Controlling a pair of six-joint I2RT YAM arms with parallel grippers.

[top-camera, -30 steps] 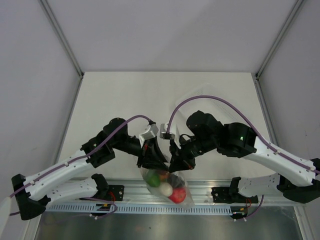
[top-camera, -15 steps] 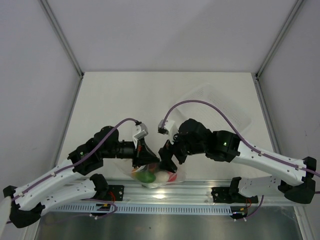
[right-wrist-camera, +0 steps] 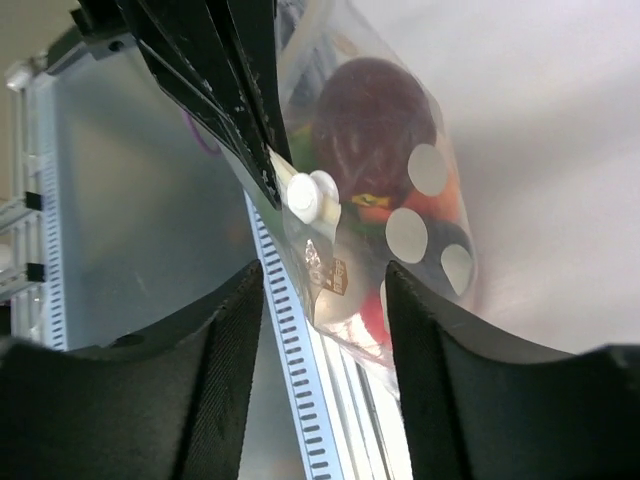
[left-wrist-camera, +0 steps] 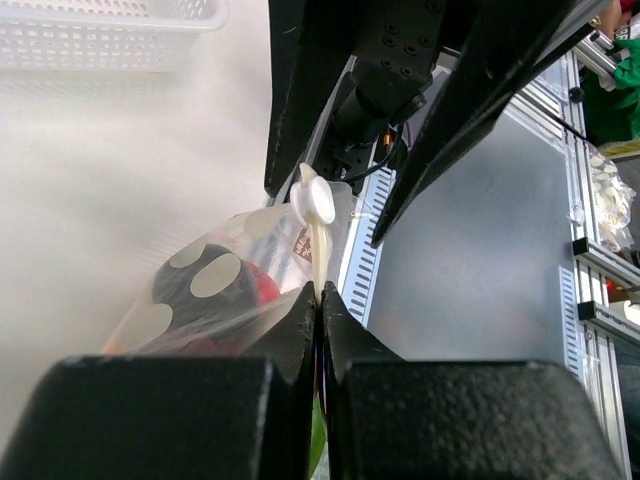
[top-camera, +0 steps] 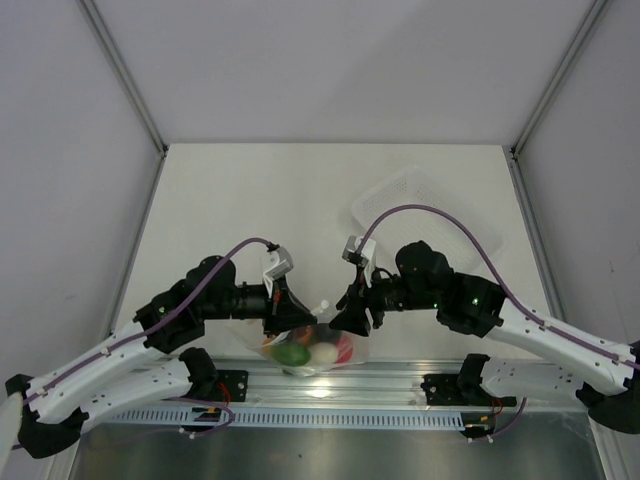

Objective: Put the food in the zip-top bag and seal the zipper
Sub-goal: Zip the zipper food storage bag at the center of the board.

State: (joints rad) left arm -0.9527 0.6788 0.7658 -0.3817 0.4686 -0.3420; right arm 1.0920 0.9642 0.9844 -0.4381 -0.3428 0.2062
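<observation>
The zip-top bag [top-camera: 318, 349] hangs from my left gripper at the table's front edge, holding the food: a green piece [top-camera: 293, 353], a white piece [top-camera: 323, 352] and a red piece [top-camera: 345, 347]. My left gripper [top-camera: 297, 321] is shut on the bag's top edge [left-wrist-camera: 320, 292], just behind a white slider tab [left-wrist-camera: 318, 200] on the zipper. My right gripper [top-camera: 350, 318] stands open around the bag's other end [right-wrist-camera: 345, 270], with gaps on both sides. A dark red piece [right-wrist-camera: 375, 125] shows through the plastic. The left fingers [right-wrist-camera: 235, 110] stop just short of the slider tab [right-wrist-camera: 310, 193].
A rigid clear tray [top-camera: 425, 205] stands at the back right of the table, also visible in the left wrist view [left-wrist-camera: 100, 30]. An aluminium rail [top-camera: 400, 380] runs along the front edge right under the bag.
Both arms came down and the bag came down with them, still hanging at the front edge. The right gripper opened and drew back to the right; the left stayed shut on the bag.
</observation>
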